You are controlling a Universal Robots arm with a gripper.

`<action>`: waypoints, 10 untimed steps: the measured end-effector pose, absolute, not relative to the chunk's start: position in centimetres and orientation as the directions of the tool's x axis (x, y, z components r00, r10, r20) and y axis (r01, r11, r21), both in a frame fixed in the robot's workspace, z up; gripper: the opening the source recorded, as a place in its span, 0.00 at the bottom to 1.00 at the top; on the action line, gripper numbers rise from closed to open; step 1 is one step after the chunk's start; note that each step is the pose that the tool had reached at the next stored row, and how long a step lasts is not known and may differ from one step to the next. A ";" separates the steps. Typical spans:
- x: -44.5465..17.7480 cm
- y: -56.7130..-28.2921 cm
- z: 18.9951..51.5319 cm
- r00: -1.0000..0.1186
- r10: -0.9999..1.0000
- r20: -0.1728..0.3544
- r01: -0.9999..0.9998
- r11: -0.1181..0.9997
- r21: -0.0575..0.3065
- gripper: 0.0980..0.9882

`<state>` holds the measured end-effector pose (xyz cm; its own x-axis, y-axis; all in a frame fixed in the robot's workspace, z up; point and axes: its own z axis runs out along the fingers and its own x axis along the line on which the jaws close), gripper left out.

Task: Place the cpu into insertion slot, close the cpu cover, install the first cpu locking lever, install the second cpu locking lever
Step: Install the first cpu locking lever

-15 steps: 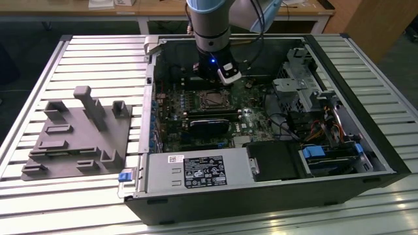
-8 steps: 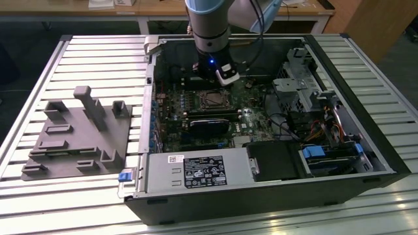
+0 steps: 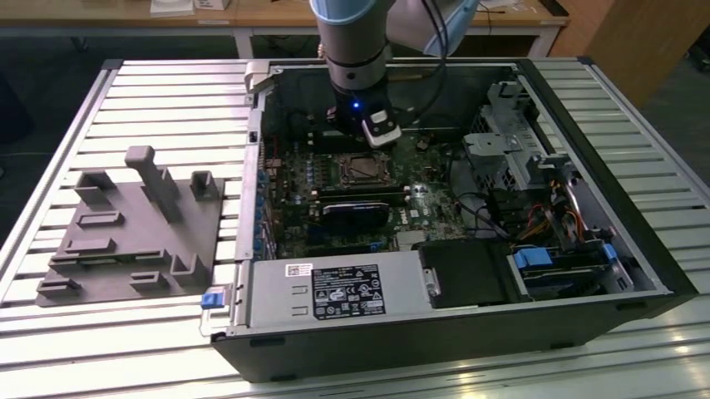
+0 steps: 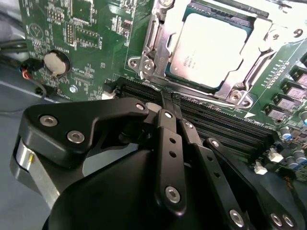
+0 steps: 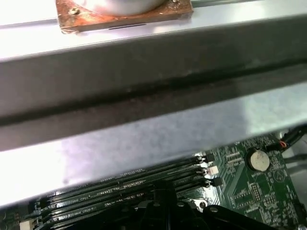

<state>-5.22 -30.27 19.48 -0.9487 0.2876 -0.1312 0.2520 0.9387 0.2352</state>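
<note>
Black gripper (image 4: 165,99): fingers pressed together, tips just beside edge of cpu cover (image 4: 154,45) | cover lies flat around cpu (image 4: 208,45), silver top visible in its window | green motherboard (image 4: 96,28) all around

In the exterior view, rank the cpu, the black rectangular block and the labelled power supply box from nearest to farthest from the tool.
1. cpu, right beside the tool.
2. black rectangular block, farther toward the camera.
3. labelled power supply box, closest to the camera.
</note>
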 end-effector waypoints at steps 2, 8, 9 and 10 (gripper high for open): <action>-5.2 -30.3 19.4 -0.941 0.312 -0.131 0.276 0.932 0.235 0.01; -5.7 -30.2 19.3 -0.930 0.344 -0.131 0.308 0.922 0.236 0.01; -5.8 -30.2 19.3 -0.929 0.347 -0.131 0.311 0.921 0.237 0.01; -5.9 -30.2 19.3 -0.927 0.350 -0.131 0.314 0.919 0.237 0.01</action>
